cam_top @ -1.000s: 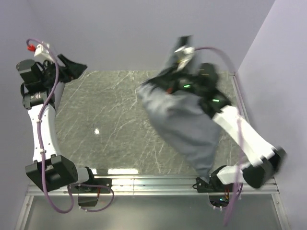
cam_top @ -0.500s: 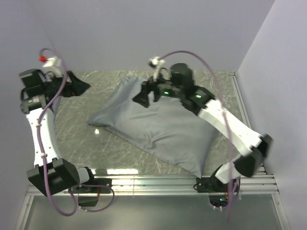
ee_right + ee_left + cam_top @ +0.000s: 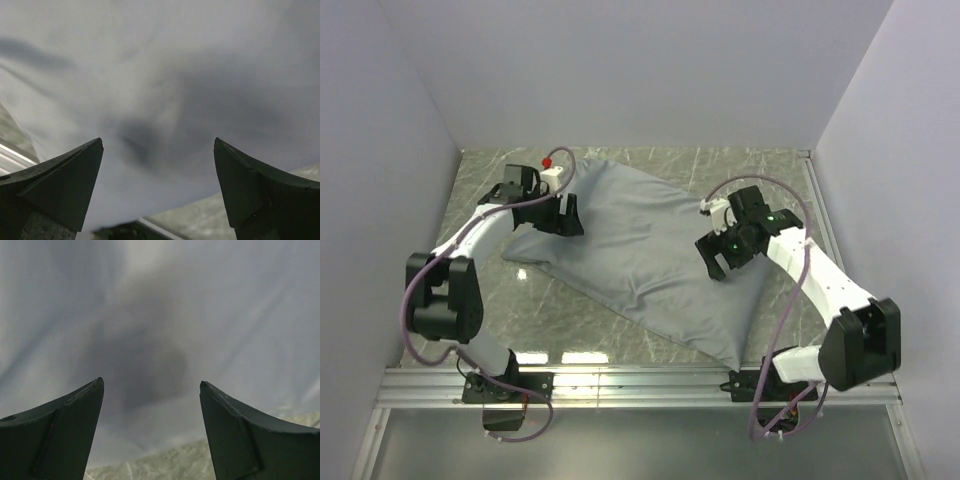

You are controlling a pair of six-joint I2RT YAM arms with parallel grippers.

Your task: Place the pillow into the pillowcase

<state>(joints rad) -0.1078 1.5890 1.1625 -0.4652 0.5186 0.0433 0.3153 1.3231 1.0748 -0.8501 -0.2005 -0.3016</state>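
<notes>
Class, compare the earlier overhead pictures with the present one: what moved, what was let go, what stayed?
The pillowcase, hanging from the raised right gripper a second ago, now lies spread on the table. The right gripper let go and shifted to its right part, open. The left gripper swung in from the far left corner to its left edge, open. The pillowcase's near corner stayed at the table's front edge.

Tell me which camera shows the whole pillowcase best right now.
Top external. It shows the full outline of the pillowcase lying wrinkled on the table. Each wrist view shows only a close, blurred patch of its grey fabric, with part of an edge and the table beyond.
</notes>
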